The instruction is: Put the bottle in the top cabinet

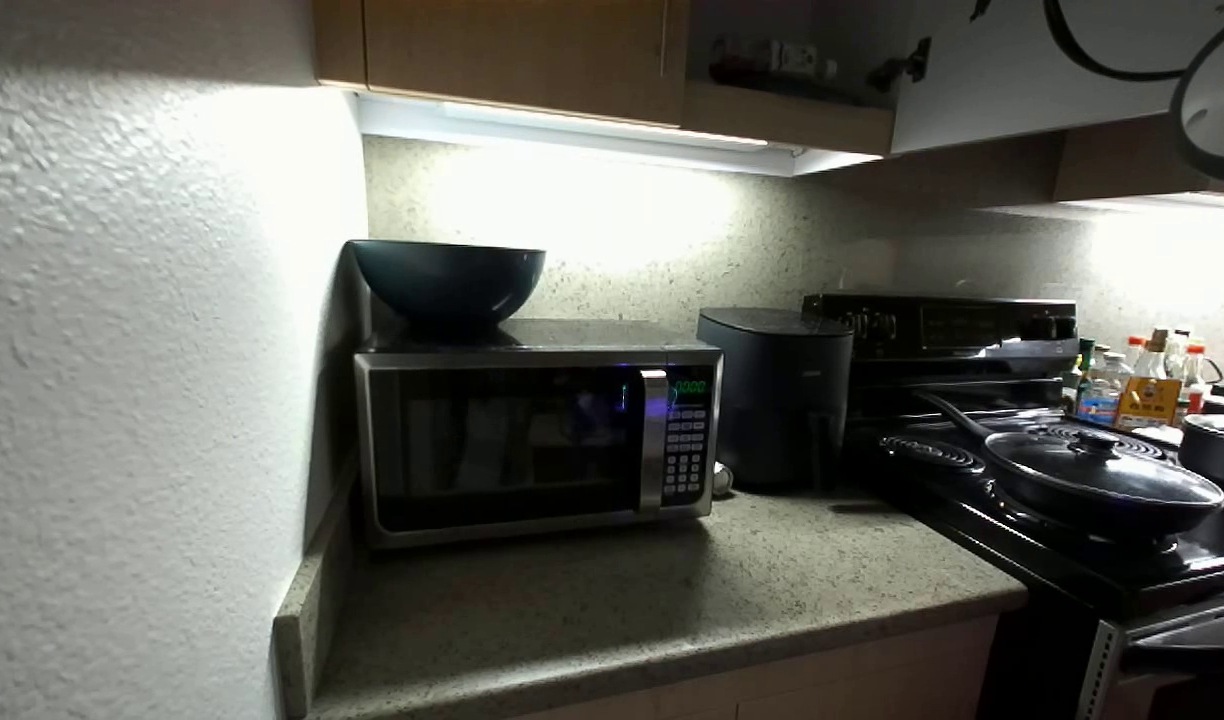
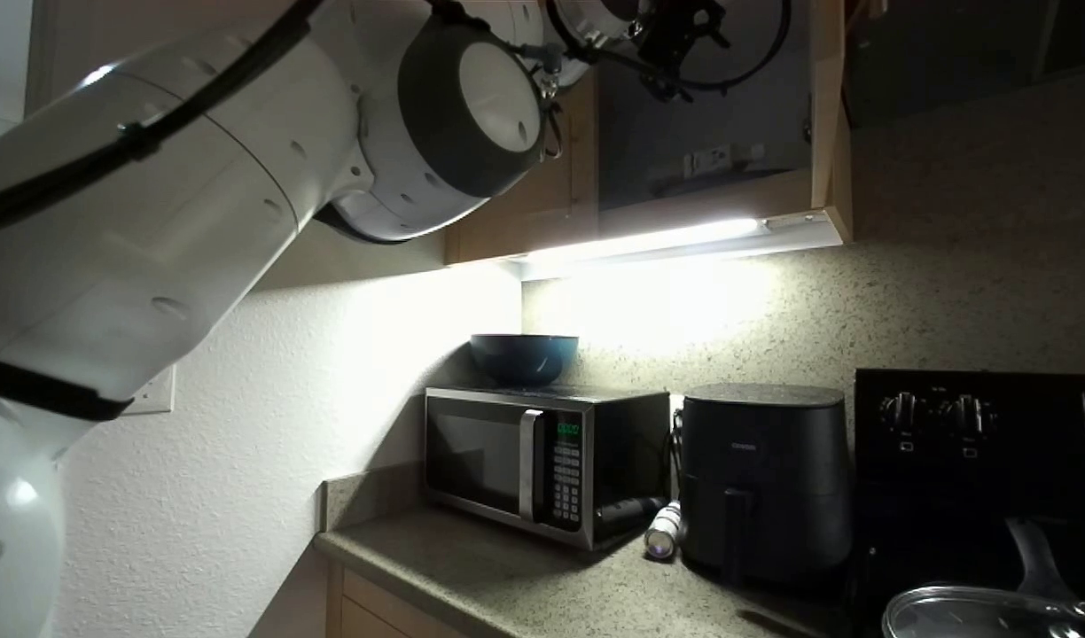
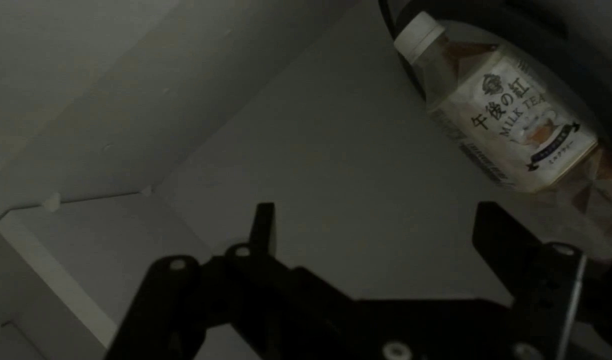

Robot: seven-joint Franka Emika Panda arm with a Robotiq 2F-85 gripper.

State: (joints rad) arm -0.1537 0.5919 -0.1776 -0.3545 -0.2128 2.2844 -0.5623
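Observation:
The bottle (image 3: 516,120), pale with a white cap and a milk tea label, lies on its side inside the top cabinet (image 1: 522,55). It also shows in both exterior views, inside the open right-hand section (image 1: 797,58) (image 2: 711,160). The cabinet's brown wood and light strip show in an exterior view (image 2: 720,197). My gripper (image 3: 376,215) is open with nothing between its fingers. In the wrist view the bottle is beyond and to the right of the fingers, apart from them. In an exterior view the dark gripper (image 2: 675,53) is at the cabinet opening, partly cut off.
The open cabinet door (image 1: 1032,90) swings out at the right. A dark curved object (image 3: 581,65) lies behind the bottle. Below are a microwave (image 1: 512,440), a dark bowl (image 1: 447,285), an air fryer (image 1: 777,400), a lidded pan (image 1: 1102,480) and a white container (image 2: 663,530).

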